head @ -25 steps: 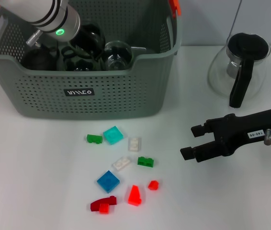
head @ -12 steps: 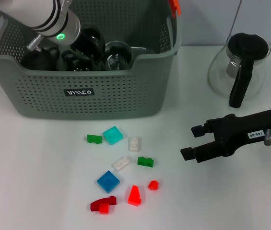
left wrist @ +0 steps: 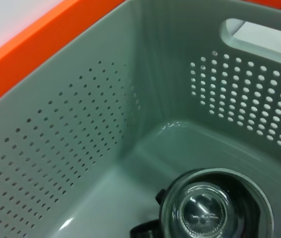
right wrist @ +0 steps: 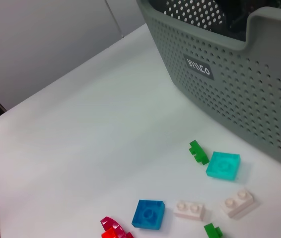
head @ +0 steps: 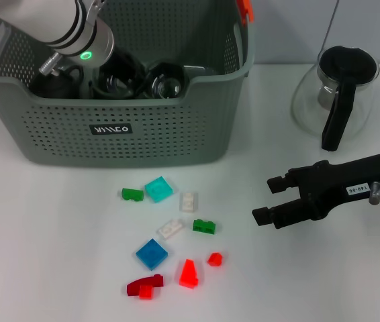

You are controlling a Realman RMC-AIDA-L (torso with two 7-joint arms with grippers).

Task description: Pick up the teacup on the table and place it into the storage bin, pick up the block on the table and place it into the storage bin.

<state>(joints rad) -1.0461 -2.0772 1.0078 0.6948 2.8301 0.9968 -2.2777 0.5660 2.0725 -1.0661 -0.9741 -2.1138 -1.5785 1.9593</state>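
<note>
Two-fingered right end effector [head: 262, 199] open, empty.

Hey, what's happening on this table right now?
The left arm reaches down inside the storage bin, where a glass teacup sits on the floor of the bin. The right gripper hovers open above the table, beside a scatter of small blocks, such as the blue block and a red block, none picked up yet. A glass teapot stands to the right.

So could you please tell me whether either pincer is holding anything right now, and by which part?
The right pincer is open over the table, holding nothing. The left arm reaches into the storage bin; whether it holds anything cannot be told.
</note>
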